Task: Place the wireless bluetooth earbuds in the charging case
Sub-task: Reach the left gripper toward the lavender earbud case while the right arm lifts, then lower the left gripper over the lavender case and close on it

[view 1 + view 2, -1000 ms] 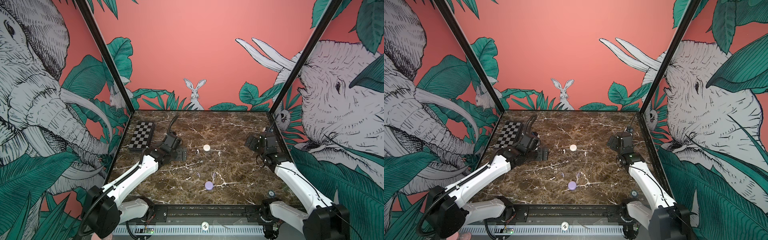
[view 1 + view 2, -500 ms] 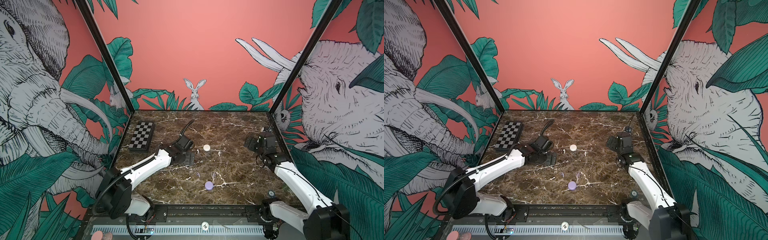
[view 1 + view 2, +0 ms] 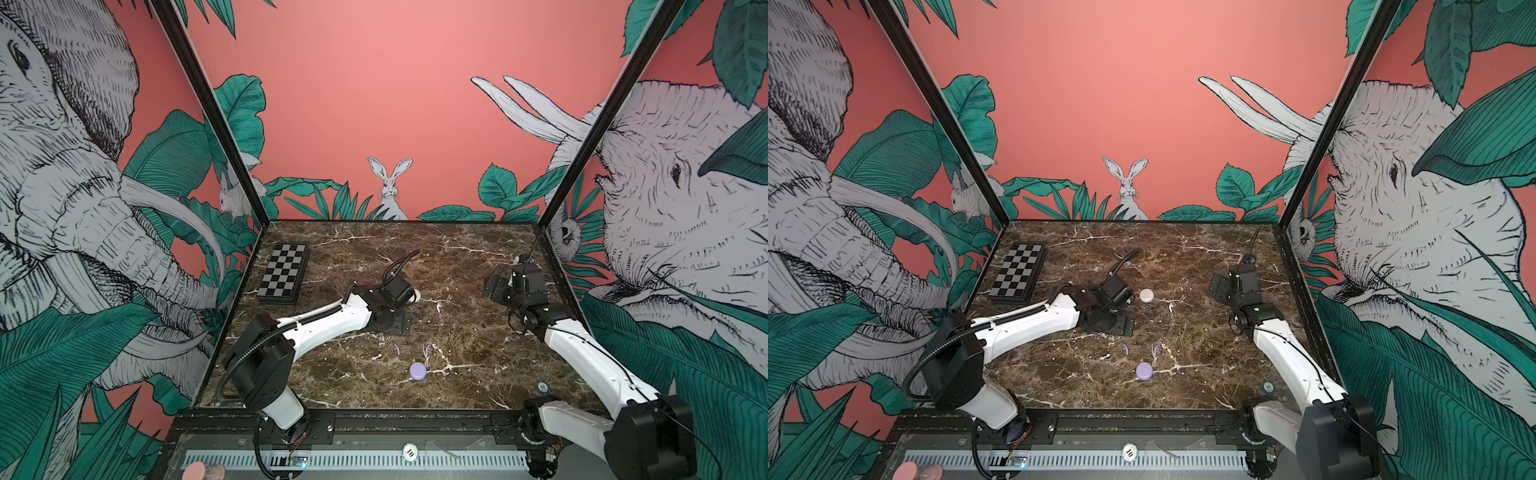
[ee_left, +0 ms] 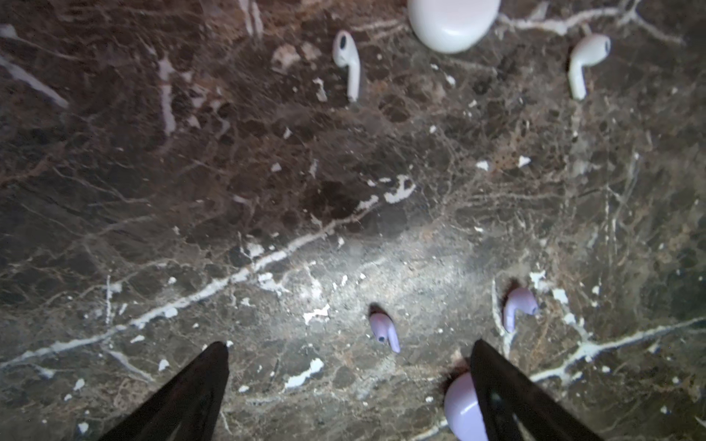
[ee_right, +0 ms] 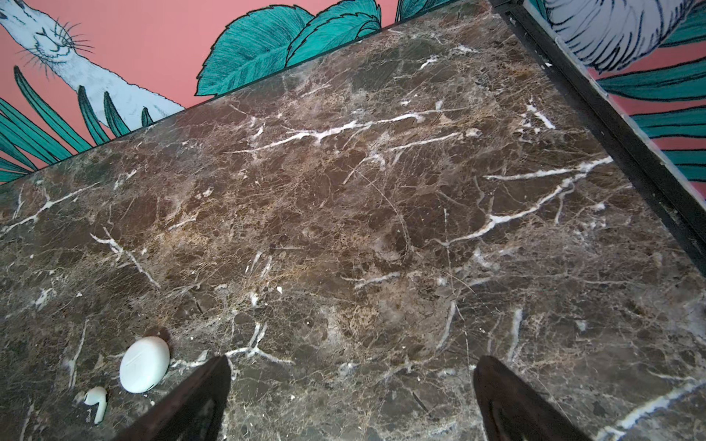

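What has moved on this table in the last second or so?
The left arm swung away from the checkerboard toward the middle, where the earbuds lie. Its left gripper is open and holds nothing. The right gripper, also open, the white case, the lilac case and all four earbuds stayed put.

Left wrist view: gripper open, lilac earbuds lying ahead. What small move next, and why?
Probably ease the left gripper forward and down around the nearer pale lilac stemmed earbud. The gripper is open and empty, that earbud lies loose on the brown marble table just ahead, and the round lilac case sits beside it.
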{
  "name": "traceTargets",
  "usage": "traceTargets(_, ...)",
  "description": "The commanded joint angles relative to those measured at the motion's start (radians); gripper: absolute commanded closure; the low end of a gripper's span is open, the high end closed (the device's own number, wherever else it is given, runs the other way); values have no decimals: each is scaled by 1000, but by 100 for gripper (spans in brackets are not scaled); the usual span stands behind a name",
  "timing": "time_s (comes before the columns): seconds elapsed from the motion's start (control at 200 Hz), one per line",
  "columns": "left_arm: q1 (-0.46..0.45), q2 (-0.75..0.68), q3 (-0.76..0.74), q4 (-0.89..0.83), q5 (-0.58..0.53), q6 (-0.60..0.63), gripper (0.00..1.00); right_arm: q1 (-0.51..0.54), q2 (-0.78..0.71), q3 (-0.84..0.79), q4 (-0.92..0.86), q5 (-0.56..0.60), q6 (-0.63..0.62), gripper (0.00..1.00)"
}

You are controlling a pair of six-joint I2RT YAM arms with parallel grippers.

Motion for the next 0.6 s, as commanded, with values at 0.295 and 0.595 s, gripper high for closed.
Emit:
traceTargets(0.295,-197,93,151,-213,99,-68,2,12,-7,37,27,12,-14,2)
traceTargets(0.595,-252,144,118,-168,220,-53,6,12,-51,21,32,45,-12,2)
